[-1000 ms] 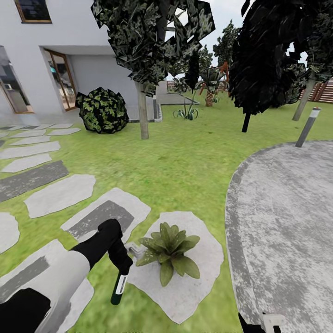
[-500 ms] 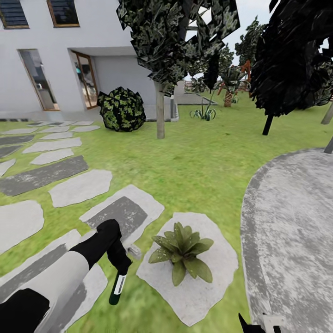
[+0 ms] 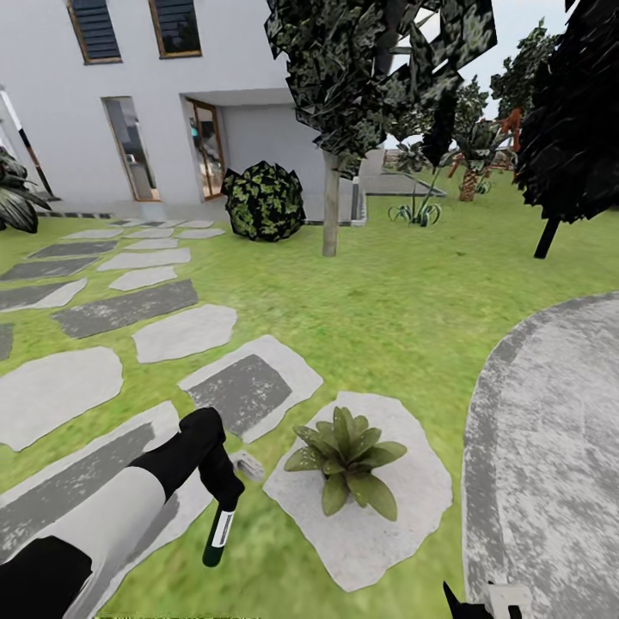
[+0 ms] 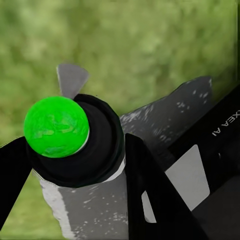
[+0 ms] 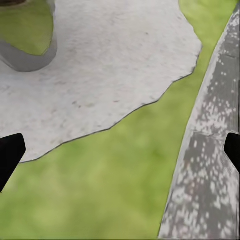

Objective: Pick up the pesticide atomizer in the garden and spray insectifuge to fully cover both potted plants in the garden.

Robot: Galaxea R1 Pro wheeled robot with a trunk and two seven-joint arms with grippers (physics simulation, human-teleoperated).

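Our left end effector (image 3: 225,503) is clamped on the pesticide atomizer (image 3: 218,535), which hangs downward over the lawn (image 3: 387,309) just beside a potted plant (image 3: 346,456) on a pale stepping stone (image 3: 391,524). Our right end effector (image 5: 120,150) hovers with fingers apart over grass between that stone and the grey patio (image 3: 550,447).

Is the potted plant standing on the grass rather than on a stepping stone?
No. In the head view the potted plant sits on a pale stepping stone, with grass only around the stone's edges.
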